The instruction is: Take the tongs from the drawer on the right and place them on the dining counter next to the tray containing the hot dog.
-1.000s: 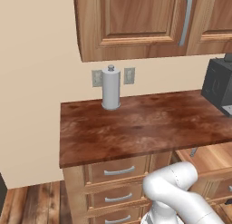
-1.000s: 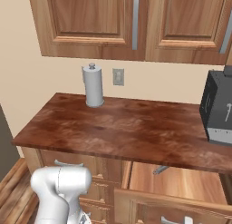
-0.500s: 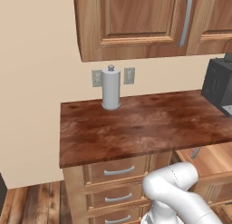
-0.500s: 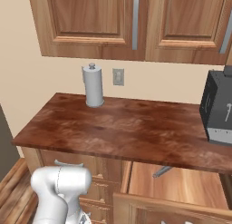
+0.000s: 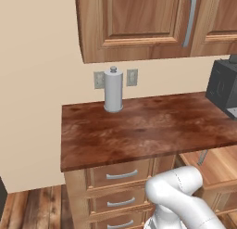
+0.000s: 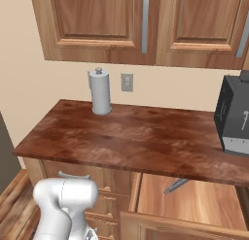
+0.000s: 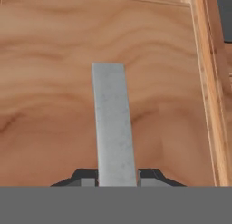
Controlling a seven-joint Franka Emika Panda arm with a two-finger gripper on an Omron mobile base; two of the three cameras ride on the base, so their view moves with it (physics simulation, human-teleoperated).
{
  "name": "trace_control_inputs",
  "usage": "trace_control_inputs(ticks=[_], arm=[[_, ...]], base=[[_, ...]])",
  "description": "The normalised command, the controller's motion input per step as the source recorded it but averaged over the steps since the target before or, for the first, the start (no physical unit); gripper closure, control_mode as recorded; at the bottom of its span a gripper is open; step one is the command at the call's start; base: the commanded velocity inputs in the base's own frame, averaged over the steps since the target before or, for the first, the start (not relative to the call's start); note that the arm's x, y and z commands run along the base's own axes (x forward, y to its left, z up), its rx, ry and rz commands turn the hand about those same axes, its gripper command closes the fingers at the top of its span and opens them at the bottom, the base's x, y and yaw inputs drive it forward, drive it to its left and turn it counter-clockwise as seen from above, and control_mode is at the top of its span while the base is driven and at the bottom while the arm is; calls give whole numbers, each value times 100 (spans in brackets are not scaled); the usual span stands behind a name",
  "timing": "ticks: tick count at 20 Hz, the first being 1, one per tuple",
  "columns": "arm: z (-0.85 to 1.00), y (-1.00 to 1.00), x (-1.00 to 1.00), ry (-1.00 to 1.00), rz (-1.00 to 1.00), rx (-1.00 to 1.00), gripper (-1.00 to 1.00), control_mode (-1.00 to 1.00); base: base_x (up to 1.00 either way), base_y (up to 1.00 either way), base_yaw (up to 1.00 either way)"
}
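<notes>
In the hand view my gripper (image 7: pixel 117 175) is shut on the drawer's handle, a flat grey metal strip that runs up from between the dark fingertips (image 7: pixel 152 177). Behind it lies the pale wooden front of the open drawer (image 7: pixel 50 87), with its edge on the right. From the right base view one end of the tongs (image 6: pixel 176 185) pokes out from under the worktop in the drawer (image 6: pixel 204 207). The left base view catches the same end of the tongs (image 5: pixel 202 157) in the drawer (image 5: pixel 224 165). The dining counter, the tray and the hot dog are out of view.
The narrow reddish-brown worktop (image 5: pixel 139 126) overhangs the open drawer. On it stand a paper towel roll (image 6: pixel 100 92) at the back and a dark appliance (image 6: pixel 236 117) on the right. Drawer fronts with silver handles (image 5: pixel 121 174) lie left of the arm. Wall cabinets hang above.
The tongs have shifted slightly with the drawer as it was pulled further open. The gripper stays shut on the drawer's handle.
</notes>
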Motion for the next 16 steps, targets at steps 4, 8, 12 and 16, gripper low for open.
trace_control_inputs(ticks=[4, 8, 12, 16], arm=[[0, 0, -19, 0, 0, 0, -100, -100], [1, 0, -34, 0, 0, -1, -100, -100], [12, 0, -42, 0, 0, -6, -100, -100], [11, 0, -42, 0, 0, -12, -100, -100]], base=[[0, 0, 0], [0, 0, 0], [0, 0, 0], [0, 0, 0]])
